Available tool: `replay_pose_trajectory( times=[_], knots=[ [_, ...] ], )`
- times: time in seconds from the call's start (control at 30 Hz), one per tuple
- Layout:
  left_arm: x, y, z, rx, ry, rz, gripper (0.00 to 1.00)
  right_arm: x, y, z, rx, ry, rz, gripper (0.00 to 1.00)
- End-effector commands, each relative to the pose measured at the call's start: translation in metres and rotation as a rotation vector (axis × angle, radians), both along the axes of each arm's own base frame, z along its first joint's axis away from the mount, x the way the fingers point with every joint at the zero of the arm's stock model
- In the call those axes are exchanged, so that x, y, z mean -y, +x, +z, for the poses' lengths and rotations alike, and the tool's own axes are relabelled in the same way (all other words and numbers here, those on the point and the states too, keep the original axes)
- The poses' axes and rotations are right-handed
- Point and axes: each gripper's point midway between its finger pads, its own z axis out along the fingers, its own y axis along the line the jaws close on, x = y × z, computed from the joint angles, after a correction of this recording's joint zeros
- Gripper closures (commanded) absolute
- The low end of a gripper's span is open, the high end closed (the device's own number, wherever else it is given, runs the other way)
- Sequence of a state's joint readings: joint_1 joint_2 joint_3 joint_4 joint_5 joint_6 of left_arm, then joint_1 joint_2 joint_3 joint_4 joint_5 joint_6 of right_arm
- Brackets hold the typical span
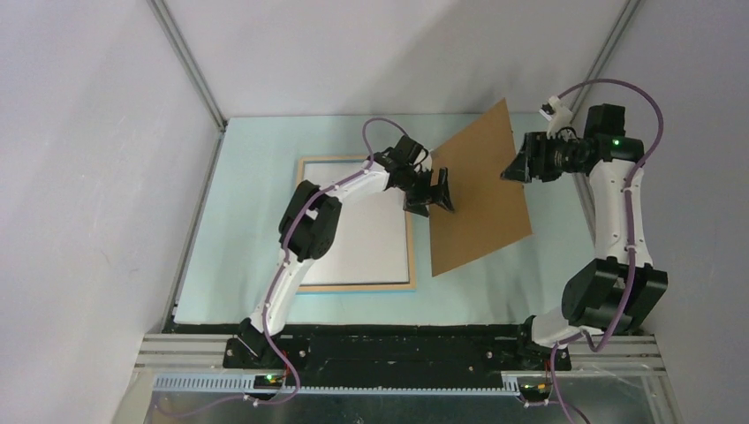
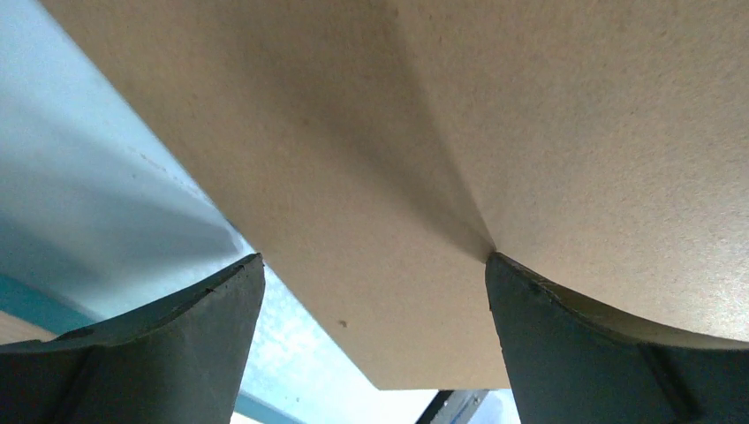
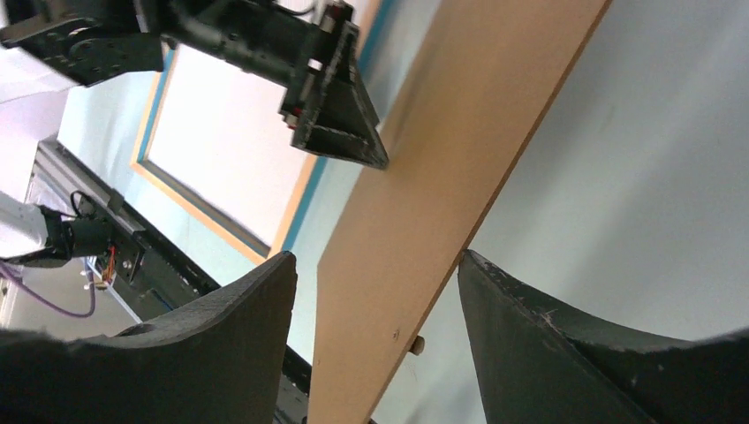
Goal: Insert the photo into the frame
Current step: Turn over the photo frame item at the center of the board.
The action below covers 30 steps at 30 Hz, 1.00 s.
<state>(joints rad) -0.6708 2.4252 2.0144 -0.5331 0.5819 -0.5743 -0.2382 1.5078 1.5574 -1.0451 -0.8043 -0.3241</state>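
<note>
One frame (image 1: 358, 287): flat on the desk (image 1: 238, 221), to the left of and below the left end effector (image 1: 433, 201), pale wood side up with a blue edge showing.
One photo (image 1: 380, 252): the white sheet filling the frame's opening looks like the print lying picture side down, left of and under the left end effector. No printed side shows, so this is a judgement.
Left end effector: fingers spread wide, clamped on nothing. Its wrist view shows one fingertip (image 2: 517, 296) touching the face of the brown board (image 1: 481, 194), the other clear of it.
Brown board: raised and tilted between the two arms, its left edge at the left end effector, its upper right edge at the right end effector (image 1: 515, 170). Its lowest corner is near the desk; contact is unclear.
Right end effector: fingers apart, astride the board's edge, with a gap visible on one side; no firm clamp shows.
Done: photo apparently seated in the frame.
Left: the brown board needs a secure hold, then carrying leftward and laying flat over the photo's back.
</note>
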Motion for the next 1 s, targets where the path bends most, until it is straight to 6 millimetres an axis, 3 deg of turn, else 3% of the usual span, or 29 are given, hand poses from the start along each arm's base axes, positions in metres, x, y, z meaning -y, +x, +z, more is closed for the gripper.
replay_pose_trajectory(
  times=[0.0, 0.37, 0.5, 0.67, 0.97],
  knots=[
    [0.007, -0.025, 0.017, 0.012, -0.072, -0.092, 0.0, -0.065, -0.041, 0.02, -0.108, 0.173, 0.162, 0.3],
    [-0.018, -0.015, 0.043, 0.033, -0.135, -0.086, 0.0, -0.105, -0.051, 0.053, -0.054, 0.152, 0.277, 0.28],
    [-0.029, -0.008, 0.057, 0.047, -0.15, -0.063, 0.0, -0.115, -0.047, 0.055, -0.052, 0.145, 0.304, 0.26],
    [-0.042, 0.003, 0.088, 0.093, -0.182, -0.028, 0.0, -0.124, -0.04, 0.057, -0.055, 0.147, 0.324, 0.26],
    [-0.064, 0.029, 0.162, 0.204, -0.249, 0.074, 0.0, -0.131, -0.027, 0.066, -0.043, 0.16, 0.332, 0.23]
  ],
)
